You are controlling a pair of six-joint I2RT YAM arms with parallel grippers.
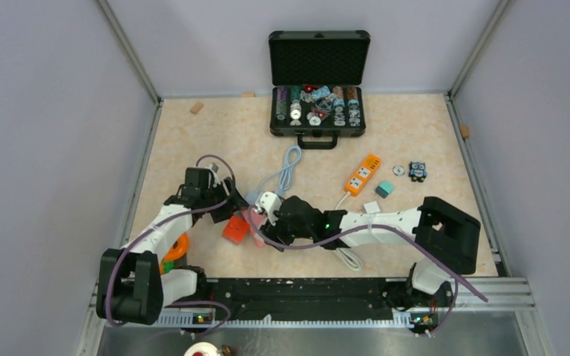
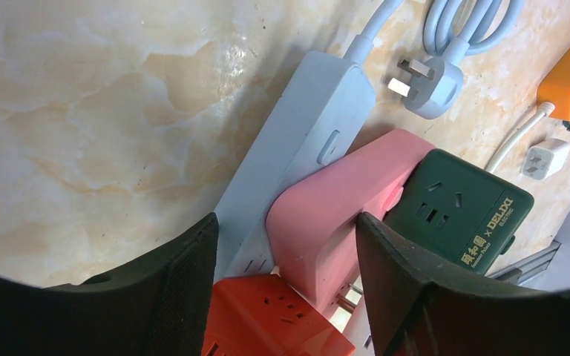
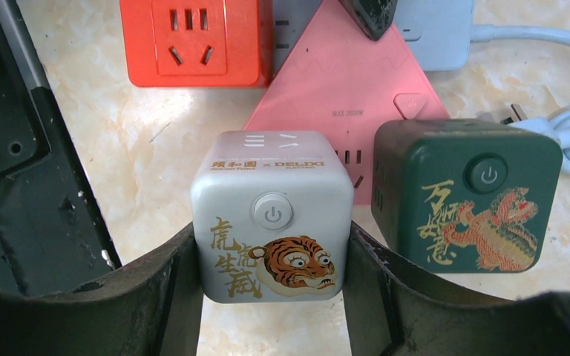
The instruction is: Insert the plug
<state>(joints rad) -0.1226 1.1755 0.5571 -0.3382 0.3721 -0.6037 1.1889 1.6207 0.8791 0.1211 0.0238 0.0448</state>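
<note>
Approach step, by the look of it: white cube plug (image 3: pixel 271 200) clamped tight between the fingers of the right end effector (image 3: pixel 271 233), poised just in front of the pink strip (image 3: pixel 341 81) on the counter (image 3: pixel 148 141). Left end effector (image 2: pixel 286 222) spread wide, straddling that strip, no sure grip visible. Next, probably: line up the hidden prongs with a free socket, then press home. Readable: "DELIXI" on both white cube plug and green cube (image 3: pixel 464 193); "MAX 2500W" on the pink strip.

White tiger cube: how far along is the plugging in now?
Done: the right gripper grips the white tiger cube. In hand: it holds the cube at the pink power strip, which the left gripper straddles. Remaining: seating it; its underside is hidden.
</note>
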